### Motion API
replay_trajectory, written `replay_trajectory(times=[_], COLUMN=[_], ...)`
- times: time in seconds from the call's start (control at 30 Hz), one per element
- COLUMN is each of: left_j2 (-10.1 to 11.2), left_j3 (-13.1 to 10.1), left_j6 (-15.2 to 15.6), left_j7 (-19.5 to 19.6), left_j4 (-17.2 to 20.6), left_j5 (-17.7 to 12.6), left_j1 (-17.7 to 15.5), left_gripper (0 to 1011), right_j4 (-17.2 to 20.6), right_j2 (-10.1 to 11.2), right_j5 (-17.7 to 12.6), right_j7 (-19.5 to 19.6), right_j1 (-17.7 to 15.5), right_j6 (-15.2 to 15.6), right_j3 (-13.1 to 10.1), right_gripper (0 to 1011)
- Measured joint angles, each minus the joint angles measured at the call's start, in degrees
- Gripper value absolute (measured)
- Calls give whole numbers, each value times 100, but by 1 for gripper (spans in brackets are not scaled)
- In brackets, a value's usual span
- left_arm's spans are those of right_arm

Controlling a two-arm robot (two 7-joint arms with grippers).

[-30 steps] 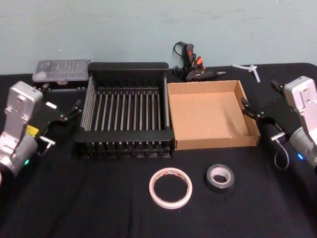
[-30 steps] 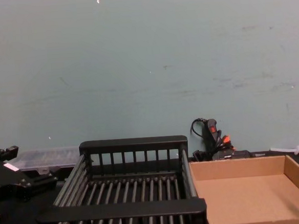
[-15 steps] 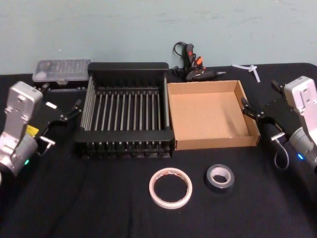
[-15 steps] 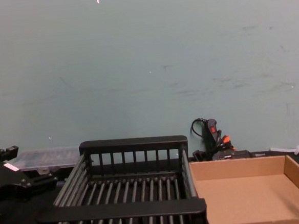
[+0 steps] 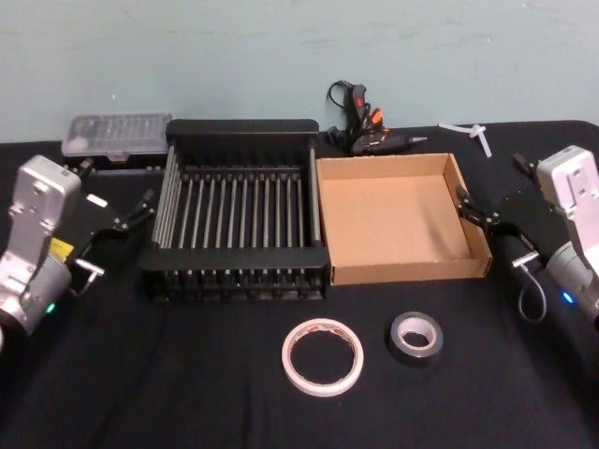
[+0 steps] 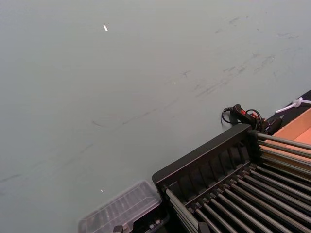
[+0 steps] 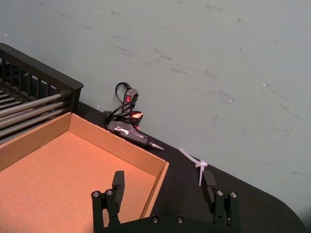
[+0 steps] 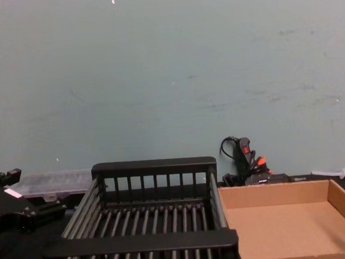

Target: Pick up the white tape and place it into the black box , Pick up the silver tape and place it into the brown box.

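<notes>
The white tape (image 5: 322, 356) lies flat on the black cloth near the front, with the smaller silver tape (image 5: 415, 336) just to its right. Behind them stand the black box (image 5: 241, 125) and, touching its right side, the brown box (image 5: 408, 271); both hold nothing. My left gripper (image 5: 140, 208) hovers open left of the black box (image 8: 153, 165). My right gripper (image 5: 466, 206) is open just off the brown box's right wall, seen in the right wrist view as my right gripper (image 7: 164, 180) over the box's corner (image 7: 116, 141). Both grippers are well behind the tapes.
A glue gun (image 5: 360, 126) with its cord lies behind the brown box by the wall. A clear plastic case (image 5: 117, 133) sits at the back left. A white plastic piece (image 5: 473, 131) lies at the back right. Open cloth surrounds the tapes.
Neither arm has moved. The tapes and boxes have not moved.
</notes>
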State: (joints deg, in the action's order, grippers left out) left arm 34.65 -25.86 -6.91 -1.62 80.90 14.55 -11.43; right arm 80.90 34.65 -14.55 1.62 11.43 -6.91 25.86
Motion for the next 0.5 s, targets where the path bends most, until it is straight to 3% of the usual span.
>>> replay_trajectory(times=[0.5], left_j2=[0], left_j3=[0], left_j6=[0], left_j7=[0], left_j4=[0], left_j5=[0], left_j1=[0], left_gripper=[1001], right_j4=[0], right_j2=[0], right_j5=[0], right_j7=[0], right_j1=[0], right_j6=[0], right_j3=[0], right_gripper=[1002])
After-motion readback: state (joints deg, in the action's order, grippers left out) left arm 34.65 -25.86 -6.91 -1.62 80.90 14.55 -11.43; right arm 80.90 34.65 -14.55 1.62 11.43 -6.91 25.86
